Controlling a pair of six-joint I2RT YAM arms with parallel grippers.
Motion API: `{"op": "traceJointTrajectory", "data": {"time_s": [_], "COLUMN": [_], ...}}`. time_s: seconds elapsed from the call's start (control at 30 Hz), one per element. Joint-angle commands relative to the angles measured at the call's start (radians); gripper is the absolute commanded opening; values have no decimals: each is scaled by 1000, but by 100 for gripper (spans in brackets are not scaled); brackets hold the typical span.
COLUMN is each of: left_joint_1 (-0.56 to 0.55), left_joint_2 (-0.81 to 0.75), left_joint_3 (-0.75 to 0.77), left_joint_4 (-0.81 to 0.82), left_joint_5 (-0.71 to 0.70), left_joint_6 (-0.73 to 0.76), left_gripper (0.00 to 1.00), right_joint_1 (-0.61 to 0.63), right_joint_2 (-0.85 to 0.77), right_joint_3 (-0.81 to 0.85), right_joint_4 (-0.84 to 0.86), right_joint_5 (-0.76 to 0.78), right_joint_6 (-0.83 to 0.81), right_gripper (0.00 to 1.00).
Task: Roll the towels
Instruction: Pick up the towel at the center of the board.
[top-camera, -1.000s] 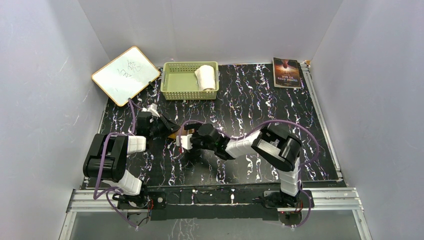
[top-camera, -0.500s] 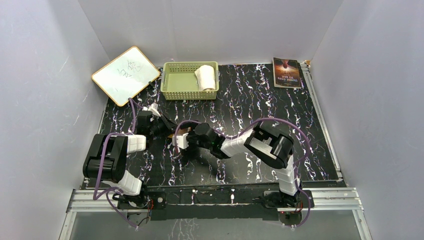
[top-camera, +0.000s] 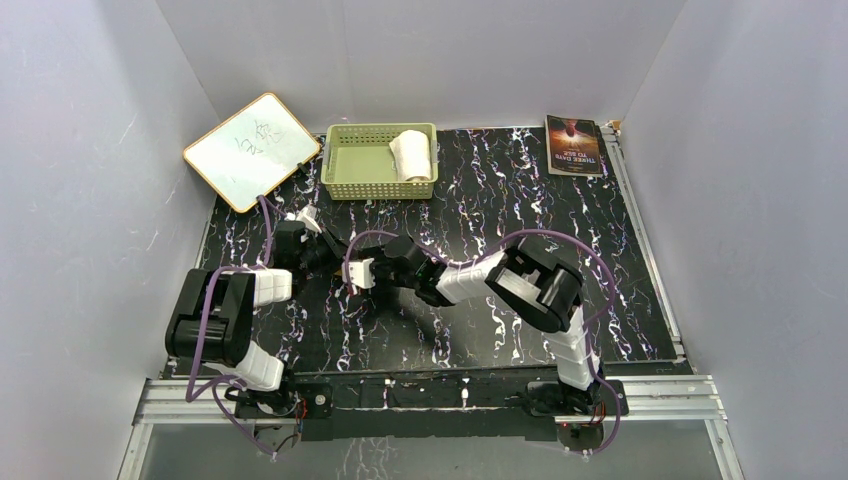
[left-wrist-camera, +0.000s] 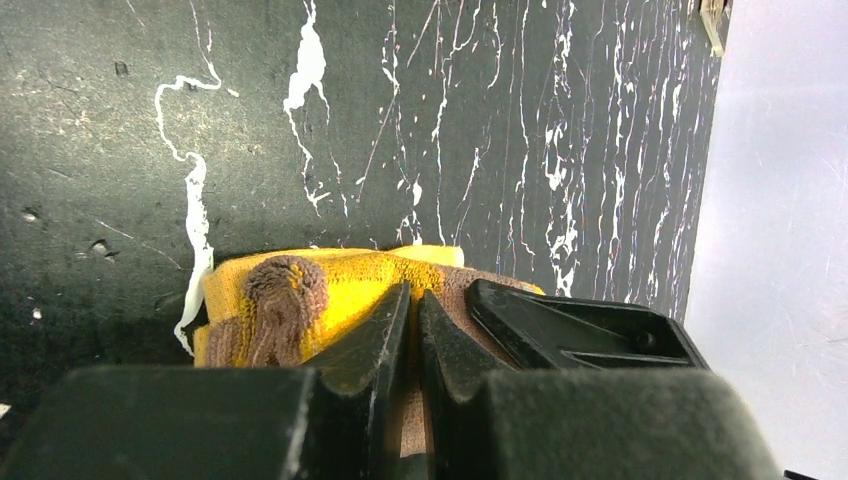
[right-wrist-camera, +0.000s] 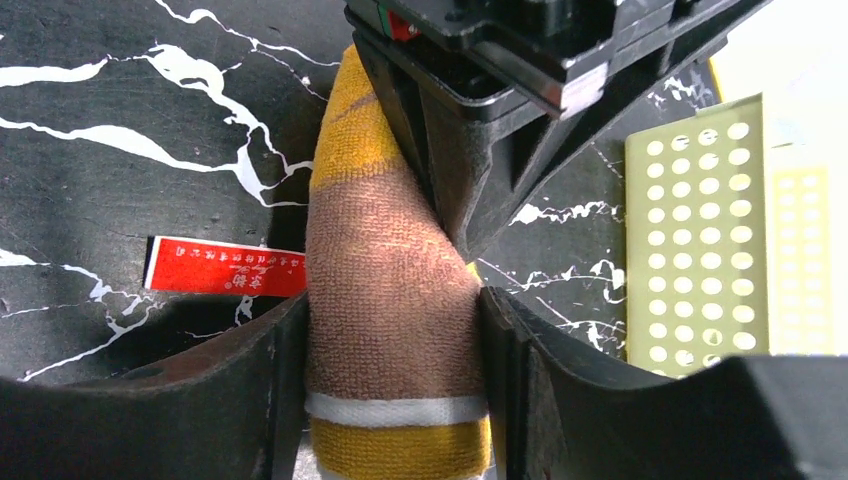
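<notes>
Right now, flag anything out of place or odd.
The whiteboard lies askew, overhanging the table's far-left corner. The brown towel's red tag sticks out sideways from the roll. Nothing looks spilled or damaged.

Bright even overhead light, soft shadows, sharp top view — wrist-view foregrounds blurred

Grey walls (top-camera: 420, 50) surround a black marbled table (top-camera: 600, 260).

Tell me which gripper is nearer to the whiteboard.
Left. The left gripper is just down-right of the whiteboard in the top view; the right gripper sits farther right and lower, both at the brown towel.
</notes>
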Motion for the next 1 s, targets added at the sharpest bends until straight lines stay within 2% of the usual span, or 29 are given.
{"op": "traceJointTrajectory", "data": {"time_s": [0.0, 0.17, 0.23, 0.3, 0.33, 0.43, 0.5, 0.6, 0.73, 0.8, 0.97], "left_joint_1": [1, 1, 1, 2, 3, 26, 63, 138, 226, 242, 248], "left_joint_2": [-4, -18, -30, -60, -87, -189, -248, -327, -390, -403, -405], "left_joint_3": [-13, -3, 8, 39, 63, 215, 320, 448, 546, 559, 523], "left_joint_4": [-159, -179, -198, -248, -287, -501, -637, -780, -884, -905, -899], "left_joint_5": [-61, -67, -70, -85, -101, -189, -221, -222, -159, -122, -54], "left_joint_6": [59, 61, 59, 58, 60, 81, 99, 129, 160, 166, 163], "left_gripper": [10, 10, 10, 11, 13, 22, 37, 54, 62, 63, 63], "right_joint_1": [-31, -38, -42, -49, -54, -72, -83, -99, -130, -146, -205], "right_joint_2": [32, 48, 43, 34, 31, 3, -33, -89, -94, -42, 208], "right_joint_3": [37, 79, 84, 95, 105, 125, 119, 148, 381, 575, 1156], "right_joint_4": [-83, -166, -179, -190, -207, -232, -173, -58, -199, -343, -730], "right_joint_5": [12, -2, -11, -16, -19, -1, 52, 227, 370, 455, 514], "right_joint_6": [21, 32, 47, 88, 107, 183, 243, 452, 638, 737, 918], "right_gripper": [50, 37, 28, 13, 1, 0, 0, 0, 0, 0, 0]}}
